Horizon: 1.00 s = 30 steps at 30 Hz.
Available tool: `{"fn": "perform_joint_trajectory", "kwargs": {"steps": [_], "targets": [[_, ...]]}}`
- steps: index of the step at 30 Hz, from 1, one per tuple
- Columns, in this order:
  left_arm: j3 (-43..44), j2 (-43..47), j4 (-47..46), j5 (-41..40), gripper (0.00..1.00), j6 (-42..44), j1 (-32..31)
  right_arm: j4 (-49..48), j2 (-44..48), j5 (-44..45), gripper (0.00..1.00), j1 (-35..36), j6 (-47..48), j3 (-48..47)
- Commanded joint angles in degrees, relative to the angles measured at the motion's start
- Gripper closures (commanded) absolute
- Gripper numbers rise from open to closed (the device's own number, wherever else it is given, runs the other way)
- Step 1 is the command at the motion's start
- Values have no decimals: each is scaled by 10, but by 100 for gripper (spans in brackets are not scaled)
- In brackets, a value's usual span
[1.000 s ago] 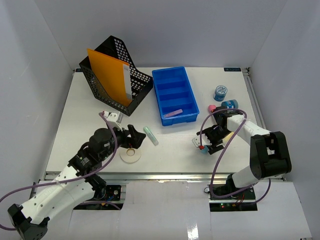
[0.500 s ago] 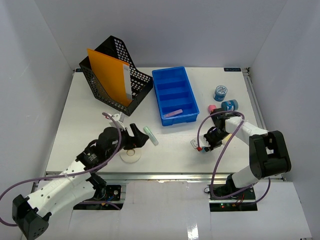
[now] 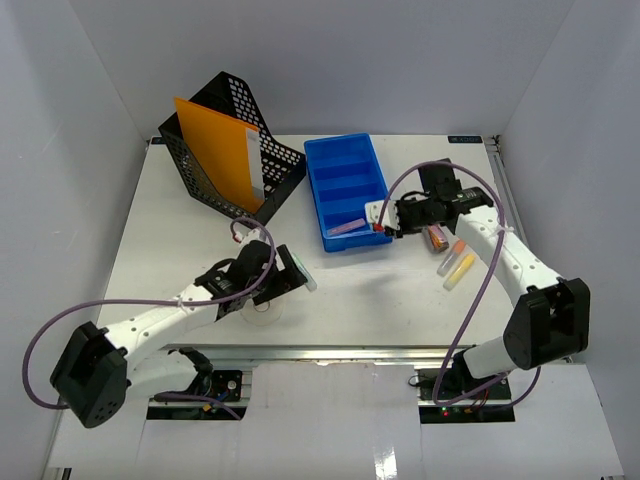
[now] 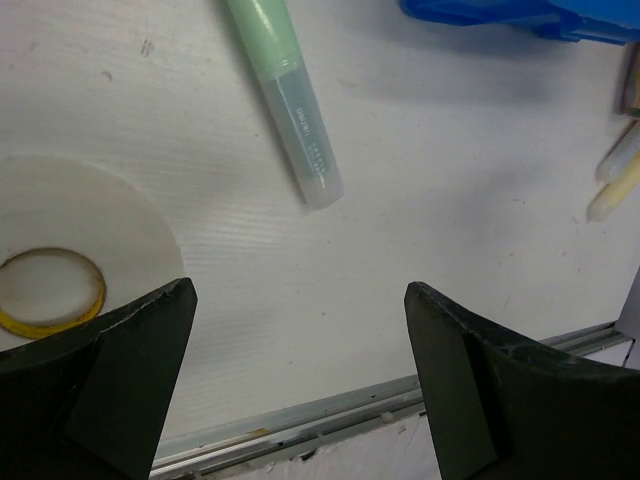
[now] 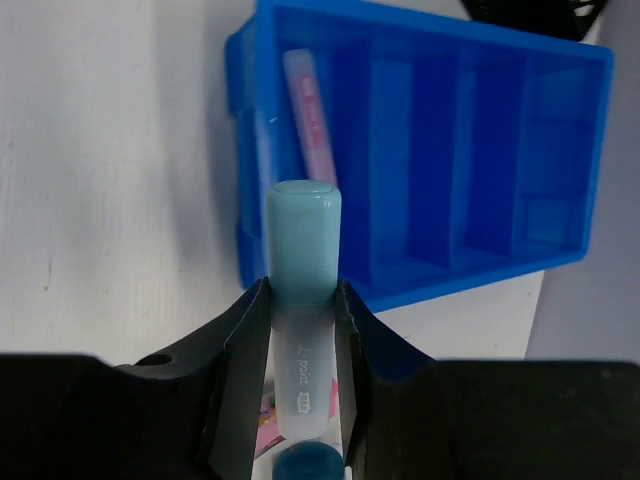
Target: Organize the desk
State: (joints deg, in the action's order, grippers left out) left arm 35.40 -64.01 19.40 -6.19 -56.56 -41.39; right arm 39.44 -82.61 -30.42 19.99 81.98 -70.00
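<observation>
The white desk (image 3: pixel 180 230) holds a blue compartment tray (image 3: pixel 330 160) and a black mesh file holder (image 3: pixel 205 160). My right gripper (image 3: pixel 384 222) is shut on a light blue highlighter (image 5: pixel 303 250), held just off the tray's near right corner (image 5: pixel 250 230). A pink highlighter (image 5: pixel 305 110) lies in the tray's nearest compartment. My left gripper (image 4: pixel 300 295) is open and empty, low over the desk near its front rail (image 4: pixel 300 420). A green highlighter (image 4: pixel 290 100) lies on the desk just beyond the left gripper's fingers. A clear tape roll (image 4: pixel 60 270) lies at the left finger.
An orange folder (image 3: pixel 215 150) stands in the file holder. Orange and yellow highlighters (image 3: pixel 455 262) and a small brown item (image 3: pixel 436 238) lie on the desk right of the tray. The tray's other compartments (image 5: pixel 480 150) hold nothing visible.
</observation>
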Motion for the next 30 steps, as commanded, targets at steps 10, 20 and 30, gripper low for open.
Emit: {"fn": "perform_joint_trajectory", "kwargs": {"steps": [10, 20, 30], "targets": [[142, -189, 29, 1, 9, -62, 10, -155, -181, 19, 84, 48, -195, -160], [180, -256, 27, -1, 22, -71, 12, -167, -211, 17, 63, 49, -162, -102], [235, -324, 71, 2, 24, -76, 12, -166, -181, 4, 38, 44, -206, -87]]}}
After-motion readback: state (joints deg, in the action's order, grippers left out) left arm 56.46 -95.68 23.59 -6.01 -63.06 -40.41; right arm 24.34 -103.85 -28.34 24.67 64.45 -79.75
